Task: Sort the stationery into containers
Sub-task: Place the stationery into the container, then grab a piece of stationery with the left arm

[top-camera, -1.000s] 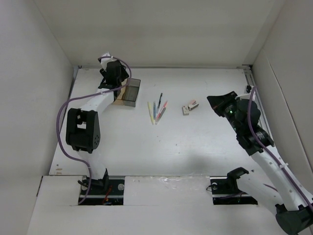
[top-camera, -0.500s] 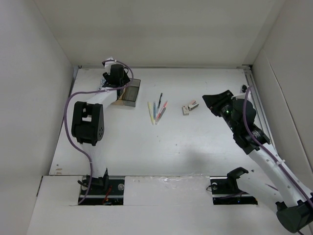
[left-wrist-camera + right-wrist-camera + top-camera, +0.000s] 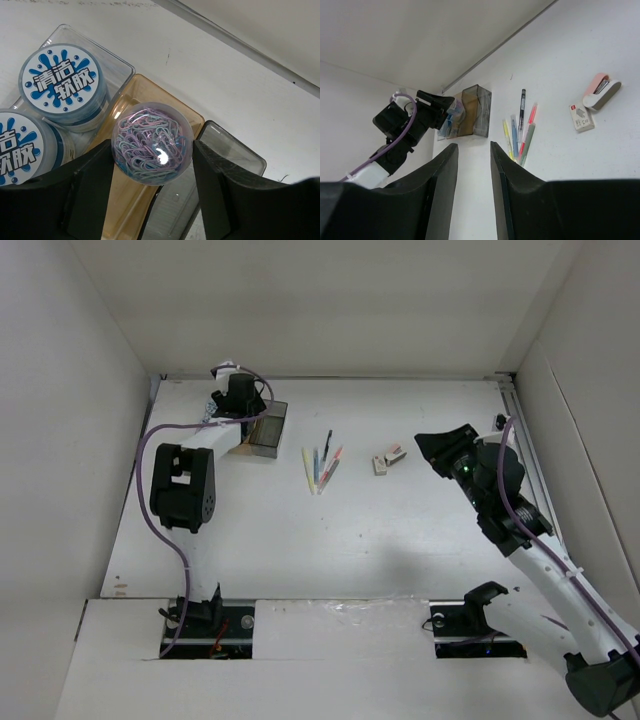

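Observation:
My left gripper (image 3: 152, 150) is opening around a clear round box of pastel paper clips (image 3: 151, 135) in the amber-orange tray (image 3: 125, 200). Two blue-and-white tubs (image 3: 61, 82) lie in the clear tray (image 3: 117, 62). The smoky grey tray (image 3: 225, 150) holds nothing that I can see. In the top view the left gripper (image 3: 240, 400) is over the trays (image 3: 268, 432). Several pens (image 3: 320, 468) lie mid-table, with a pale eraser (image 3: 380, 465) and a pink-and-white piece (image 3: 394, 452) to their right. My right gripper (image 3: 435, 448) is open and empty in the air, right of them.
White walls close the table at the back and both sides. The trays stand near the back left corner. In the right wrist view, beyond the right gripper (image 3: 473, 150), I see the pens (image 3: 520, 132), the eraser (image 3: 581, 117) and the trays (image 3: 475, 117).
The left gripper has come down over the trays and its elbow has swung. The right gripper has barely moved but has opened a little.

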Tool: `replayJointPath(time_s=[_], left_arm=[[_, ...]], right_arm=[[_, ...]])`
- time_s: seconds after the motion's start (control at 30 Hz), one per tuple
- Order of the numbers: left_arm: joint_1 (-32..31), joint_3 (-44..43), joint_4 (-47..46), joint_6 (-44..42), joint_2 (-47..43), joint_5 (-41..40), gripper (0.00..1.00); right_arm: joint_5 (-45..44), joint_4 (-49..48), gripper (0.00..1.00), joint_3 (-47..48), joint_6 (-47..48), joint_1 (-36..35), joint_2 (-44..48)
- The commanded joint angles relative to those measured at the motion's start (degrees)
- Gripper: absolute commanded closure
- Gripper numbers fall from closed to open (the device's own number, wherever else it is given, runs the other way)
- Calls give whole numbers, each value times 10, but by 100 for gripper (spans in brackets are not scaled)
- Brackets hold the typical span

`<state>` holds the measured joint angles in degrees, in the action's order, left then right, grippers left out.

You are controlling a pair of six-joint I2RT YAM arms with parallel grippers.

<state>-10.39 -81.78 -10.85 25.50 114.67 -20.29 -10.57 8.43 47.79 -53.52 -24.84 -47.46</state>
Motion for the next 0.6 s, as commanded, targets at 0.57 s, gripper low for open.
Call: replayJointPath(time_s=[0.57], left_arm=[[-93,27,-47,-15,-143,-45,39]], right_arm=[[-56,-17,51,5,7,-6,0]])
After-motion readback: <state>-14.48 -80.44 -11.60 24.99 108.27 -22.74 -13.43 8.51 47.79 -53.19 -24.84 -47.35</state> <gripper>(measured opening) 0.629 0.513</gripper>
